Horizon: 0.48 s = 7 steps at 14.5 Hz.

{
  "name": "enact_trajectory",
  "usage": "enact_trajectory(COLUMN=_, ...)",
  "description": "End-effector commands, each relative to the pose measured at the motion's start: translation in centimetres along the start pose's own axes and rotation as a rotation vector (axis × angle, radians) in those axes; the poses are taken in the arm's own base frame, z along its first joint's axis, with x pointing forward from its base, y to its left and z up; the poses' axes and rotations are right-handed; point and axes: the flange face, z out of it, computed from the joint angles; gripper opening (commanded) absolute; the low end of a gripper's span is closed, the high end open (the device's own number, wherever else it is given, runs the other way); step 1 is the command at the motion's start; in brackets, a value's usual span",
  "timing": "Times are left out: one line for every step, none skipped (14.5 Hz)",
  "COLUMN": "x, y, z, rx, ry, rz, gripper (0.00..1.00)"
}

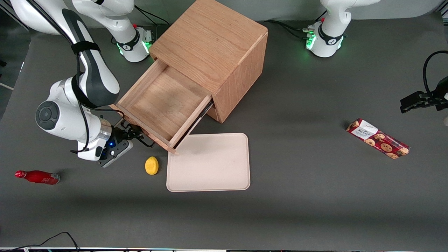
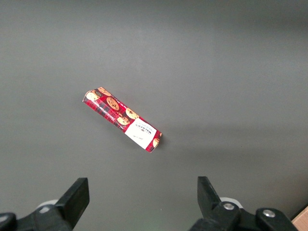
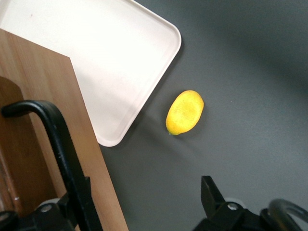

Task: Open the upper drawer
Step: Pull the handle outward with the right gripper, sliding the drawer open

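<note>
Looks like the job's basically done from where I'm standing. The upper drawer (image 1: 164,105) is pulled a long way out of the oak cabinet (image 1: 213,45), so you can see right down into its wooden box, and there's nothing in it. Light wood all over, plain grain, and a thin black bar handle (image 3: 57,144) on the front.

The end effector (image 1: 134,134) is right at the drawer front, fingers spread apart, with one finger just beside the handle bar and the other out over the worktop (image 1: 315,196). So it isn't clamped on anything. I'd guess all that's left is backing the arm away.

The drawer's front corner hangs over the edge of a cream tray (image 1: 210,164), and a lemon (image 1: 151,165) sits just beside that.
</note>
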Motion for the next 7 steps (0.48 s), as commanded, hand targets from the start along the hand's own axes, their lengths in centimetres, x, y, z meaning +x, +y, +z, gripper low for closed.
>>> enact_trajectory(x=0.8, y=0.5, z=0.6, rx=-0.02, ry=0.003, rz=-0.025, gripper=1.0)
enact_trajectory(x=0.9, y=0.5, z=0.2, rx=-0.023, ry=0.009, rz=-0.021, gripper=1.0)
enact_trajectory(x=0.8, y=0.4, z=-0.1, rx=-0.022, ry=0.009, rz=-0.02, gripper=1.0)
enact_trajectory(x=0.8, y=0.1, z=-0.9, rx=-0.028, ry=0.015, rz=-0.02, gripper=1.0)
enact_trajectory(x=0.7, y=-0.1, z=-1.6, rx=-0.032, ry=0.019, rz=-0.019, gripper=1.0)
enact_trajectory(x=0.4, y=-0.5, z=-2.7, rx=-0.035, ry=0.016, rz=-0.02, gripper=1.0)
enact_trajectory(x=0.0, y=-0.9, z=-3.7, rx=-0.031, ry=-0.001, rz=-0.023, gripper=1.0)
